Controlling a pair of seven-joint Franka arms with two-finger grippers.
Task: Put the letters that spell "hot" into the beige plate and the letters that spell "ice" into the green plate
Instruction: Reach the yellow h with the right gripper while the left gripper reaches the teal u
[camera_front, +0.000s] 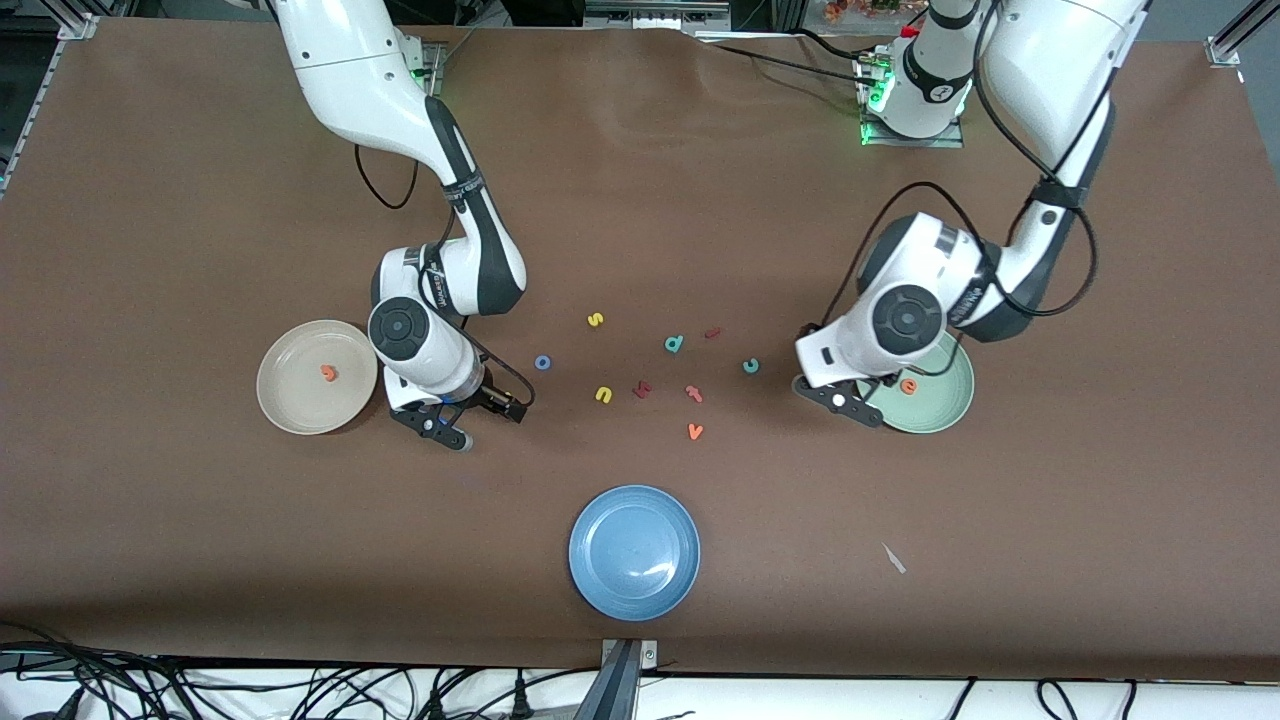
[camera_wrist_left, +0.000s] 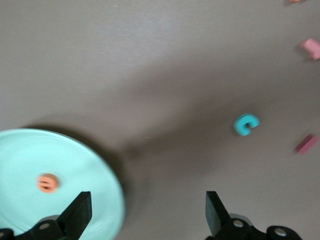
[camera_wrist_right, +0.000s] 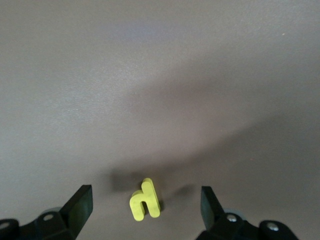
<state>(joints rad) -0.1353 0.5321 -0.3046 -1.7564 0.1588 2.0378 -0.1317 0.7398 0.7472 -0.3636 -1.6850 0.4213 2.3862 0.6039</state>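
An orange "t" (camera_front: 327, 373) lies in the beige plate (camera_front: 300, 400). My right gripper (camera_front: 440, 425) is beside that plate, low over the table. It is open, with the yellow "h" (camera_wrist_right: 146, 202) lying on the table between its fingers (camera_wrist_right: 82, 199). The blue "o" (camera_front: 542, 362) lies a little toward the table's middle. An orange "e" (camera_front: 908, 385) lies in the green plate (camera_front: 940, 410). My left gripper (camera_front: 850, 403) hangs open and empty over the table at that plate's rim (camera_wrist_left: 112, 185). The teal "c" (camera_front: 750, 366) and the dark red "i" (camera_front: 712, 333) lie close by.
Loose letters lie mid-table: a yellow "s" (camera_front: 595, 320), a teal "d" (camera_front: 674, 344), a yellow "n" (camera_front: 603, 394), a red letter (camera_front: 642, 388), a pinkish "t" (camera_front: 693, 393), an orange "v" (camera_front: 695, 431). A blue plate (camera_front: 634, 551) sits nearer the front camera.
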